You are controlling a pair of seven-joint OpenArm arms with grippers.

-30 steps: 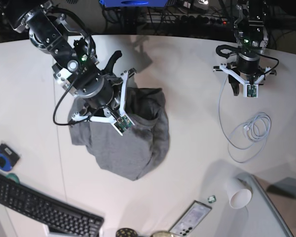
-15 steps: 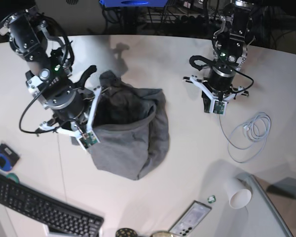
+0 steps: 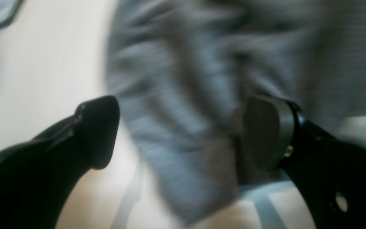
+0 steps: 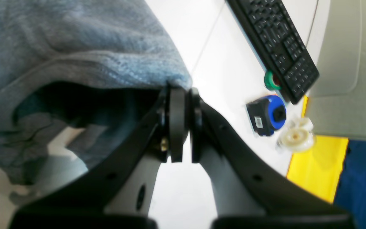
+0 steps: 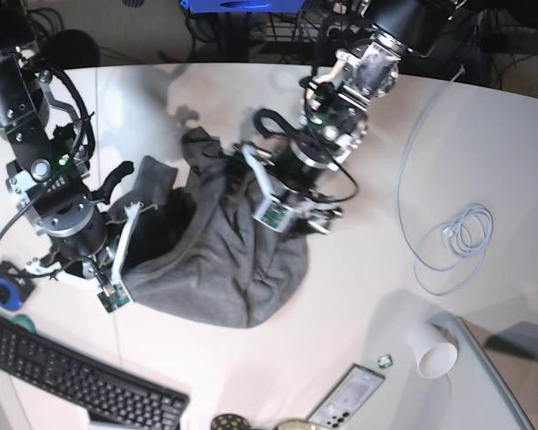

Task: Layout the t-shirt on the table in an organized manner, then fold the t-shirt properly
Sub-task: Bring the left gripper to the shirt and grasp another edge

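Note:
The heather-grey t-shirt [image 5: 224, 260] lies bunched on the white table [image 5: 368, 278], stretched out toward the left. My right gripper [image 5: 121, 242] is at the shirt's left edge. In the right wrist view this gripper [image 4: 181, 95] is shut on a hem of the t-shirt [image 4: 75, 47], with the fabric lifted off the table [image 4: 221, 63]. My left gripper [image 5: 278, 184] hangs over the shirt's upper right part. The left wrist view is blurred: the gripper [image 3: 183, 133] stands wide open, with grey t-shirt [image 3: 186, 63] just beyond its fingers and nothing pinched.
A black keyboard [image 5: 72, 381] and a blue tape measure [image 5: 4, 287] lie front left, close to my right arm. A coiled white cable [image 5: 448, 237], a paper cup [image 5: 433, 351], a phone [image 5: 345, 399] and a grey-glass panel [image 5: 498, 376] are on the right.
My left arm swung from the far right onto the shirt and its jaws opened. My right gripper pulled the shirt's edge left and toward the front, drawing the fabric wider.

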